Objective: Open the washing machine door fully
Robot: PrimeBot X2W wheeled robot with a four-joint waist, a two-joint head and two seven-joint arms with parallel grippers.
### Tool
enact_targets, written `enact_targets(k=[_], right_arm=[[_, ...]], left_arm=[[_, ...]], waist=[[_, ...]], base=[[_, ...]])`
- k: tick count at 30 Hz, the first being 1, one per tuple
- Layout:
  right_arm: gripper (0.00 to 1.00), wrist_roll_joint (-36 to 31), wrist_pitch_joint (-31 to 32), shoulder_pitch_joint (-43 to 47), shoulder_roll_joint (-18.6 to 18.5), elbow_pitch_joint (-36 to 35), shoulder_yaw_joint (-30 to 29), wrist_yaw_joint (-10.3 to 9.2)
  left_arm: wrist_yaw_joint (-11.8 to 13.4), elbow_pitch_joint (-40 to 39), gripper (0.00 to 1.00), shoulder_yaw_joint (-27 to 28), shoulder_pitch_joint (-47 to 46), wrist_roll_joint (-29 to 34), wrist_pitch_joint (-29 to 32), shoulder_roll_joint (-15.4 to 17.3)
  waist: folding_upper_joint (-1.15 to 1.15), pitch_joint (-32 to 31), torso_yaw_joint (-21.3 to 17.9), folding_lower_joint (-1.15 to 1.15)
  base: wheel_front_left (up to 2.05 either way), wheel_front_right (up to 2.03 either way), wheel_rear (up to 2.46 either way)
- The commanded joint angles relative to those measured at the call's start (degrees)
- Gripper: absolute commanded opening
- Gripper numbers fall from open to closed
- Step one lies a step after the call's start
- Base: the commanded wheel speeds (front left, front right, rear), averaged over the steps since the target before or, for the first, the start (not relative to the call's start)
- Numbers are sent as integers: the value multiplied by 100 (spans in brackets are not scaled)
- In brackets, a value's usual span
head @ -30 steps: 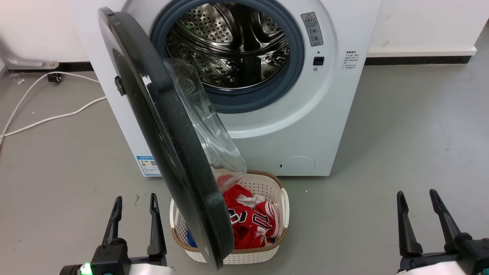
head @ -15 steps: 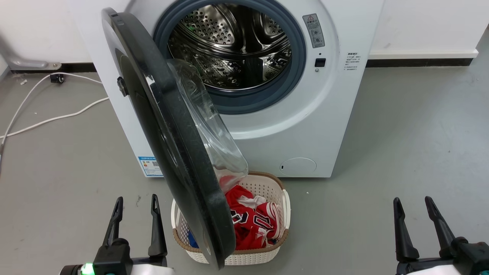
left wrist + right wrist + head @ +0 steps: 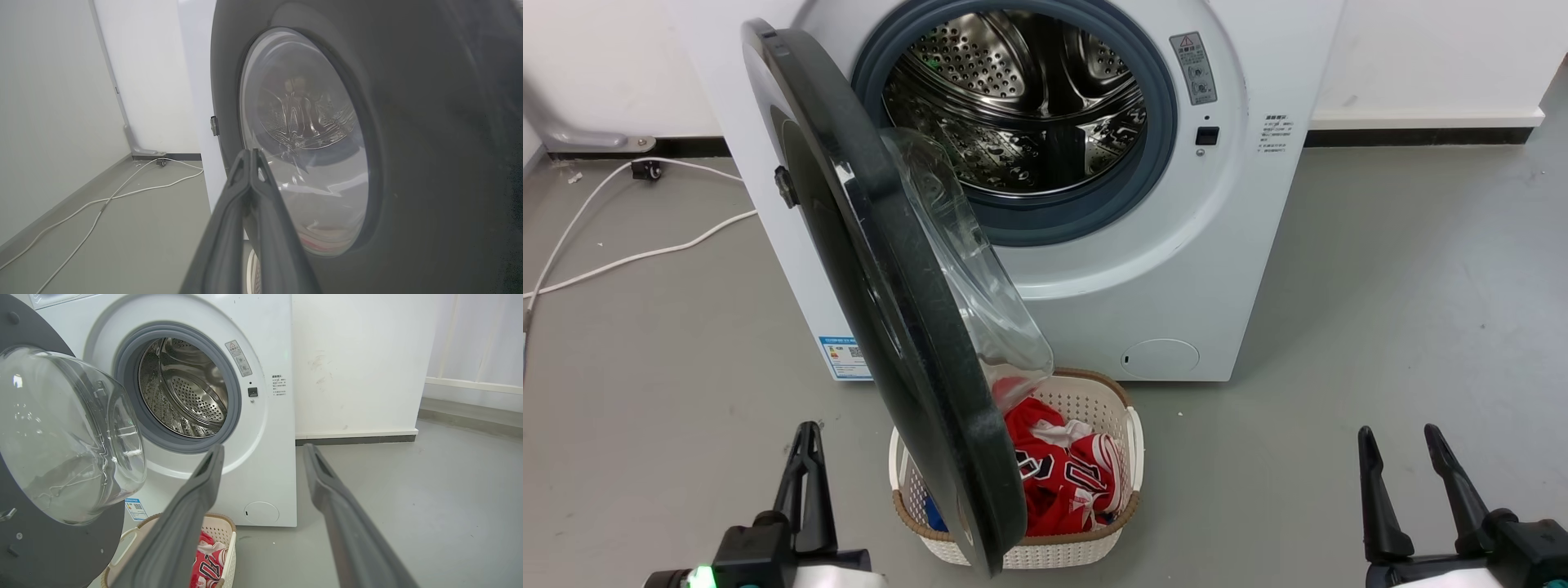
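Head view, door: one washing machine door stands swung out from one washing machine, its lower edge over the laundry basket.
Head view, left claw: the left gripper is at the lower left, just left of the door's lower part and apart from it; the fingers are pressed together and hold nothing.
Head view, right claw: the right gripper is at the lower right, well apart from the door; the fingers are spread and empty.
Head view, count: two grippers, one basket with red clothes, one steel drum, two strands of white cable on the floor.
Left wrist view: the joined fingertips point at the door's dark outer face, near the left rim of its one glass bowl; I cannot tell if they touch.
Right wrist view: the spread fingers point at the machine front; the door and its bowl are at the far left, not between the fingers.
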Motion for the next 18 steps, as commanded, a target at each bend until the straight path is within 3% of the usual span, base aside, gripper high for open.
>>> enact_targets(k=[1, 11, 18], right_arm=[[100, 27, -10, 62, 13, 10, -1, -1], [100, 121, -10, 92, 13, 17, -37, -1], [100, 160, -10, 93, 13, 37, 14, -1]], left_arm=[[-22, -1, 0, 64, 22, 12, -13, -2], [-211, -713, 0, 200, -333, 216, -13, 202], [-346, -1579, 0, -244, -698, 418, -13, 253]], waist=[[0, -3, 6, 0], [0, -9, 72, 0], [0, 4, 103, 0]], base=[[0, 0, 0], [0, 0, 0], [0, 0, 0]])
